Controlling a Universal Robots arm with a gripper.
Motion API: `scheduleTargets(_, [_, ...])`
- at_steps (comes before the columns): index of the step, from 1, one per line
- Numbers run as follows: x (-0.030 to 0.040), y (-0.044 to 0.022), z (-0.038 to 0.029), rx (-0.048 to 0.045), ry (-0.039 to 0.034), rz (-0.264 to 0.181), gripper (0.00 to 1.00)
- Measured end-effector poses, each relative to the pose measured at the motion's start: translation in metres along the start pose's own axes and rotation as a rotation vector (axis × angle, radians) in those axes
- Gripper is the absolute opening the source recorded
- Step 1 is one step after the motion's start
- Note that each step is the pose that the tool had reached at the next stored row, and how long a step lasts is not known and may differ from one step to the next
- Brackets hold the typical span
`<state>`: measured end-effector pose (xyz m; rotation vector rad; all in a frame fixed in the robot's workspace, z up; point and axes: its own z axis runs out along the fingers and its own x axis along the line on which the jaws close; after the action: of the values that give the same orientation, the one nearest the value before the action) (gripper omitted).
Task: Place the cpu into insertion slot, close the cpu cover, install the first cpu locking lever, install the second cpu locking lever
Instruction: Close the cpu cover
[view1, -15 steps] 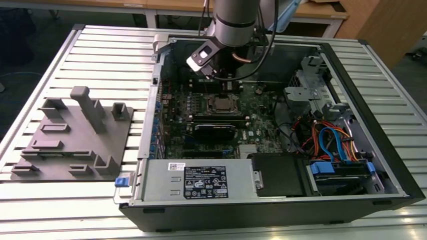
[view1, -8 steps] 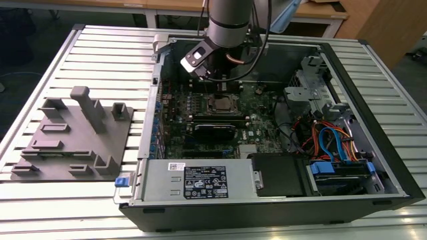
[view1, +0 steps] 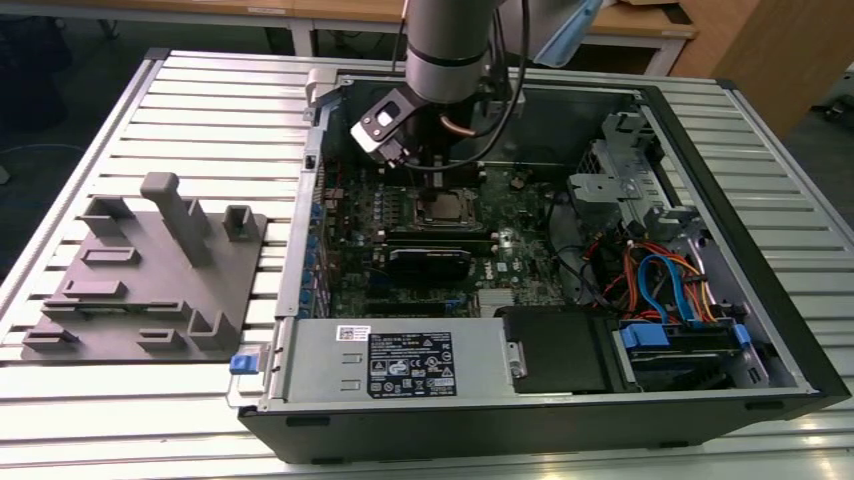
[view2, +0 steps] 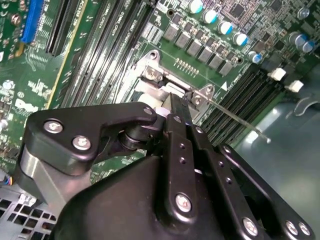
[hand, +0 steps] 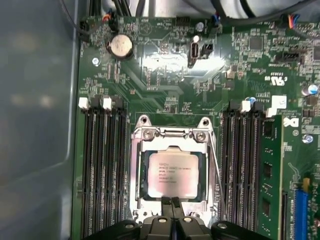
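arm (view1: 447, 50): silvery-grey cylinder | jaws: black linkage bars (silver screws (view2: 183, 202))

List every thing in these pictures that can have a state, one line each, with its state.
insertion slot, filled by the cpu.
cpu, seated, metal top up.
cpu cover, closed flat around the cpu.
locking lever, beside the slot; latched or not, cannot tell.
gripper, shut, tips at the cover's edge.
computer case, lying flat, side open.
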<state>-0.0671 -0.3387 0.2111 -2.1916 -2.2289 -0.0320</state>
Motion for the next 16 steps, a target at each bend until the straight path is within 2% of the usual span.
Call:
scheduleTargets(9, [-0.0002, -0.0013, 0.0092, 0.0014, 0.0004, 0.0, 0.1])
scheduleTargets(16, [-0.0002, -0.0013, 0.0109, 0.0017, 0.0011, 0.0, 0.1])
